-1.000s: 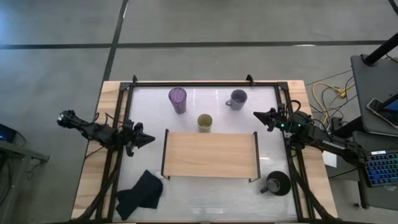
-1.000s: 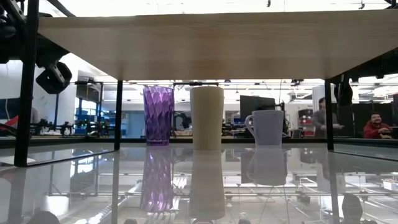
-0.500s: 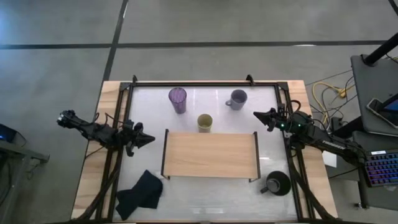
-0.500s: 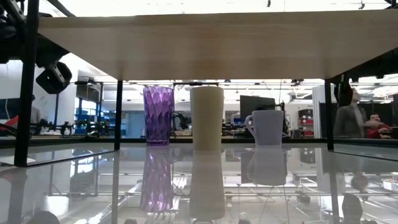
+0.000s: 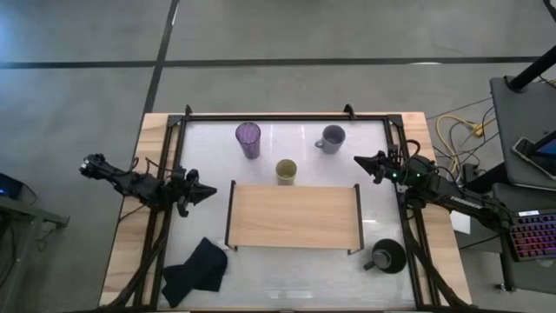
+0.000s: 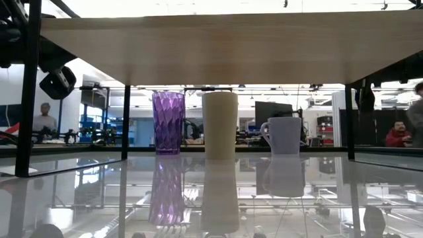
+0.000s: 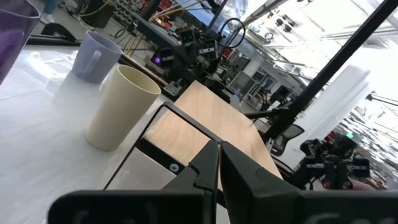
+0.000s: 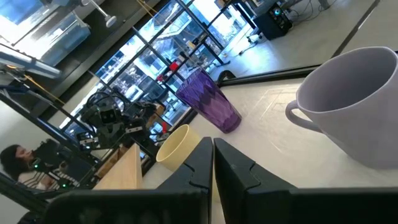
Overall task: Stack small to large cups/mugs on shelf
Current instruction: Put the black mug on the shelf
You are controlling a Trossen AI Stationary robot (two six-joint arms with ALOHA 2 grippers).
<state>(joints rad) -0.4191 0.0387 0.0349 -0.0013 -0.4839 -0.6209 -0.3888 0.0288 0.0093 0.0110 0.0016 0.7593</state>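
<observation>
Hovering at the table's left edge, left gripper (image 5: pixel 207 192) sits just off the shelf's (image 5: pixel 294 215) left end frame, fingers pressed together, nothing held. Right gripper (image 5: pixel 358 161) is near the right rear of the table, just right of the lavender-grey mug (image 5: pixel 331 137), fingers also pressed together and empty.

Shelf stands mid-table, board top bare. Three vessels sit on the white tabletop (image 5: pixel 287 269) behind it:
- purple tumbler (image 5: pixel 248 138), upright, rear left
- pale yellow cup (image 5: pixel 286 170), upright, just behind the shelf's rear edge, between the other two
- lavender-grey mug, upright, rear right

Black mug (image 5: pixel 387 256) sits at the front right, just outside the shelf's right end frame, handle pointing left. Dark cloth (image 5: pixel 195 271) lies crumpled at front left.

Low view, under the board: tumbler, yellow cup, lavender mug in a row left to right, well apart, none touching. People visible in the room behind.
</observation>
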